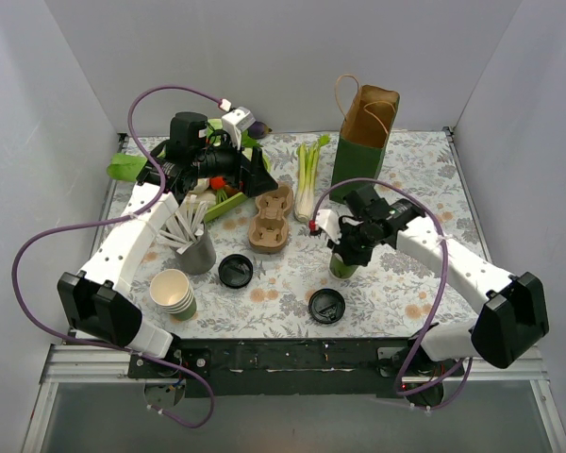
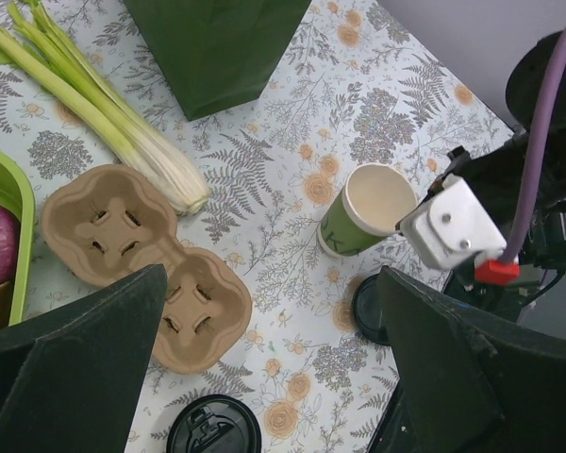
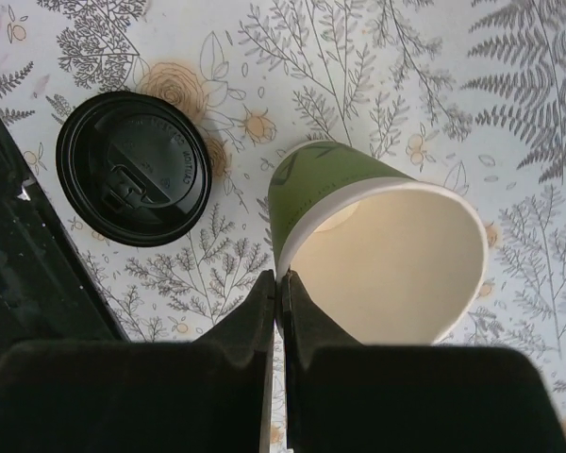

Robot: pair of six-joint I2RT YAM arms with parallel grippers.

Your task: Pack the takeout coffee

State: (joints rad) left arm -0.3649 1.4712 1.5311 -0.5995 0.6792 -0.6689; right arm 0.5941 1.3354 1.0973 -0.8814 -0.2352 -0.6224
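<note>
The takeout coffee cup [image 3: 358, 236] stands lidless on the floral bench [image 1: 406, 283], right of centre towards the near edge. The right gripper [image 3: 281, 283] sits directly over it, jaws pressed together on the cup's rim wall, one finger outside and one inside. A black lid [image 3: 132, 168] lies near the cup. The left gripper [image 2: 272, 274] is spread wide and empty, well apart a little left of centre towards the back.
</note>
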